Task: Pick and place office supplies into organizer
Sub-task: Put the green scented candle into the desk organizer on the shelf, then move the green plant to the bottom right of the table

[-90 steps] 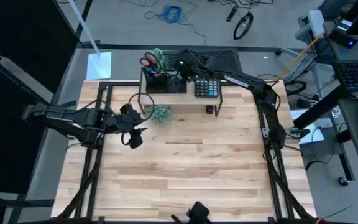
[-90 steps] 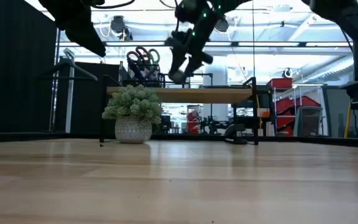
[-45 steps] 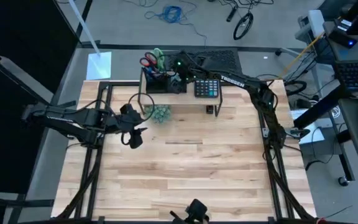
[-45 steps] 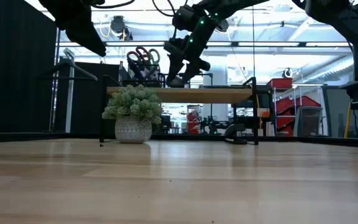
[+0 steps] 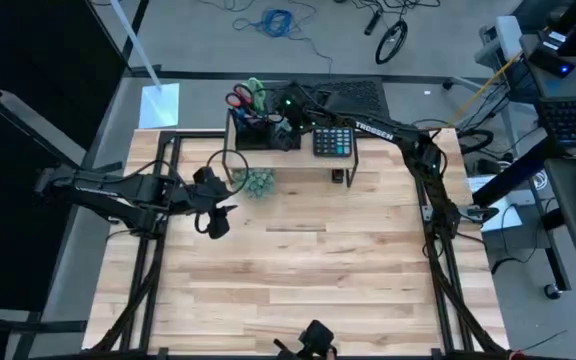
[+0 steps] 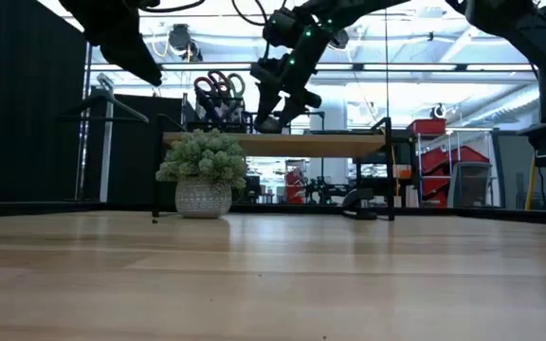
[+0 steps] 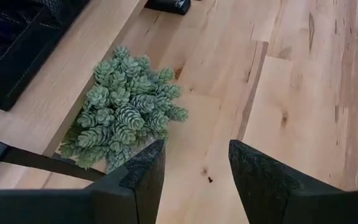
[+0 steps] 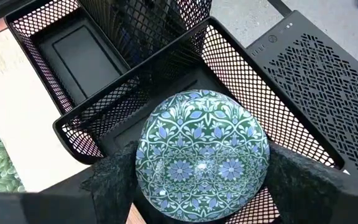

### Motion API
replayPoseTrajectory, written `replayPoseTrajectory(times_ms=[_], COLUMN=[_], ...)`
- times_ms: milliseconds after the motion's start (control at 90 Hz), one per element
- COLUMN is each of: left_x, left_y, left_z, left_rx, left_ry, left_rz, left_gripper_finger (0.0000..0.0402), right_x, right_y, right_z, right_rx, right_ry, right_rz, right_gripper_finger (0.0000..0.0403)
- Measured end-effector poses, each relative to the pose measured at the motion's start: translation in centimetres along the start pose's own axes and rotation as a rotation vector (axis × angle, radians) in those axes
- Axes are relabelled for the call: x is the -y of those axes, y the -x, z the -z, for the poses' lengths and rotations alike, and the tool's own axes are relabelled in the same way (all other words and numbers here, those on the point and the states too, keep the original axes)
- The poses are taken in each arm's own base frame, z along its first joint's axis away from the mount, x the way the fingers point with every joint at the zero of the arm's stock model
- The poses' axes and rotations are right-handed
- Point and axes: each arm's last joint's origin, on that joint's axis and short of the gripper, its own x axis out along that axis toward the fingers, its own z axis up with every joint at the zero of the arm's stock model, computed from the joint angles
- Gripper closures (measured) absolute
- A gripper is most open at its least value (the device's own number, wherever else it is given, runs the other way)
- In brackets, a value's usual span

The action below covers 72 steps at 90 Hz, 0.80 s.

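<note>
The light wooden table [image 5: 308,270] is the biggest thing here, with planks of different tones, and at its far edge stands a pale riser shelf [image 5: 398,165] on thin black legs. On that shelf sits the organizer [image 8: 73,50], a tray of black wire mesh with straight walls, shallow compartments and a taller cup where the scissors [image 6: 218,85] stand with the handles up. The right gripper [image 5: 293,113] hangs just above one open compartment, its two dark fingers clamped on opposite sides of a round disc [image 8: 202,152] with a glossy blue and green flower pattern. I judge this disc to be hard, smooth and rather slippery, maybe breakable, so holding it at the rim across the widest part looks right, and it should go down gently. The left gripper [image 7: 194,155] waits over the table near the fuzzy green plant [image 7: 126,121], fingers apart and holding nothing
</note>
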Motion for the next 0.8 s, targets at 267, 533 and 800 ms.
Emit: replayPoseTrajectory(times_ms=[267,533,800], left_x=[0.00,0.00,0.00], left_y=[0.00,0.00,0.00], left_z=[0.00,0.01,0.00], left_rx=[0.000,0.000,0.000], left_ry=[0.001,0.001,0.001], left_rz=[0.000,0.000,0.000], left_gripper_finger=[0.0235,0.0235,0.0235], right_x=[0.01,0.11,0.11], right_y=[-0.02,0.01,0.04], right_z=[0.06,0.22,0.25], right_rx=[-0.007,-0.028,-0.032], right_ry=[0.017,0.007,0.007], right_rz=[-0.001,-0.011,-0.019], right_gripper_finger=[0.0108,0.0098,0.0077])
